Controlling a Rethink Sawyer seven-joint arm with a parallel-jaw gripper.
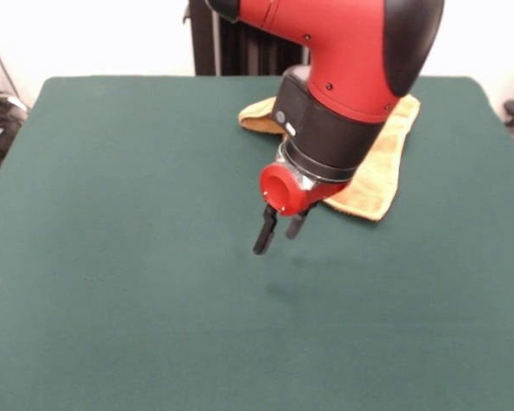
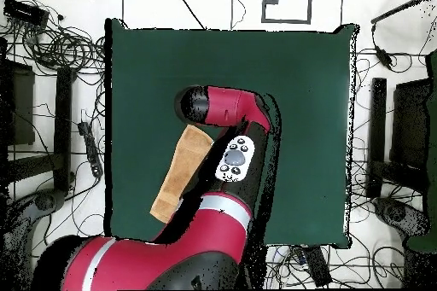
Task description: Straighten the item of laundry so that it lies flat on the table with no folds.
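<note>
Green felt covers the whole counter (image 1: 111,257), a broad dark rectangle, and white floor strewn with black cables (image 2: 60,57) rings it in the overhead view. Down from above comes the red and black arm (image 1: 343,60), its thick black wrist ending in a round red cap just above the claw (image 1: 279,229). The claw hangs over bare felt near the counter's middle, two short dark fingers (image 1: 264,233) pointing down spread almost fully open, nothing gripped, tips clear of the cloth. A faint shadow sits on the felt just below it.

And the towel (image 1: 379,175)? Orange-yellow terry, lying behind the arm toward the far right part of the counter in the front view, well apart from the claw and not touched by it. It is far from flat: bunched into a long, narrow strip, folded over on itself, with one corner peeking out to the left of the wrist and the longer part trailing down to the right. From overhead the same towel (image 2: 177,175) shows as a slanted band beside the arm's body, on the side nearer the robot's base, one end close to the counter's edge. The arm hides its middle in the front view.
</note>
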